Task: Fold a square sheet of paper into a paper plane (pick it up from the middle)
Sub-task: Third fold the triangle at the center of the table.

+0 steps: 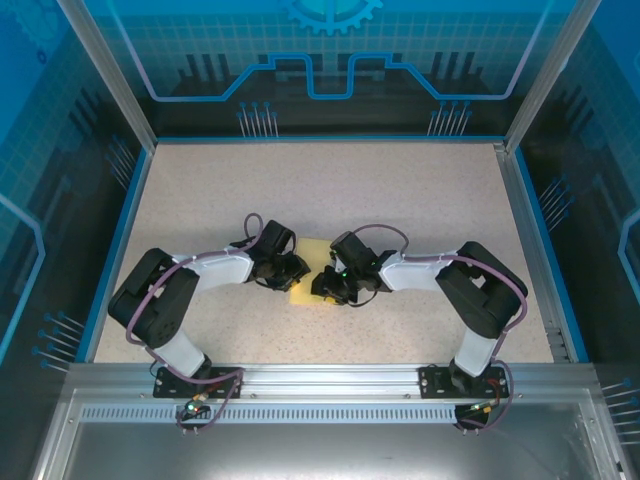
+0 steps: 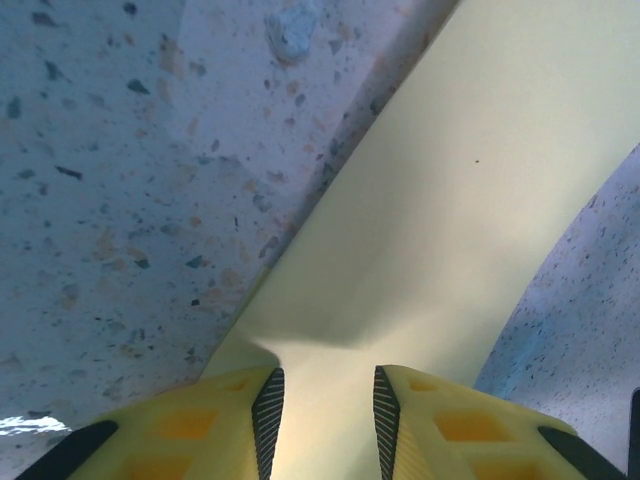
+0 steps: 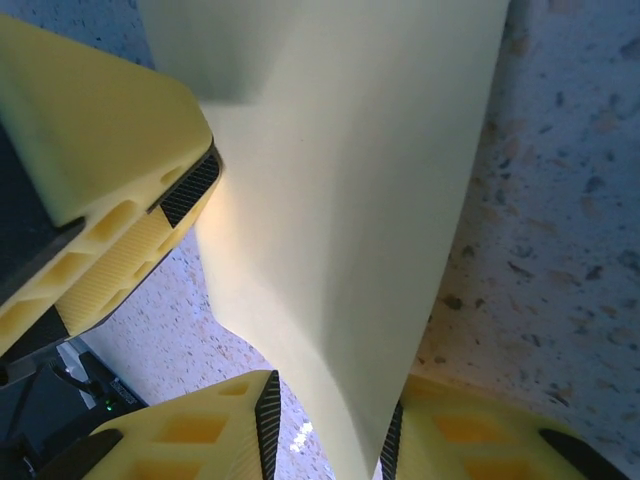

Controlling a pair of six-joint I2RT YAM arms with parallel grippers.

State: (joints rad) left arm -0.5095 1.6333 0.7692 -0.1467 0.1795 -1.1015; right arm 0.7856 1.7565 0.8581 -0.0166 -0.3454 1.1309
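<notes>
Yellow paper bowed over tabletop. Left hand pinches one edge; right hand straddles the other, can't tell if clamped.

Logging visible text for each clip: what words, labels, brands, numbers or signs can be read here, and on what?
No readable text in any view.
Pale yellow square sheet of paper: blank, no print.
Blue see-through enclosure wall: a gear emblem and a line pattern, no letters or numbers.
Speckled beige tabletop: no markings.
</notes>
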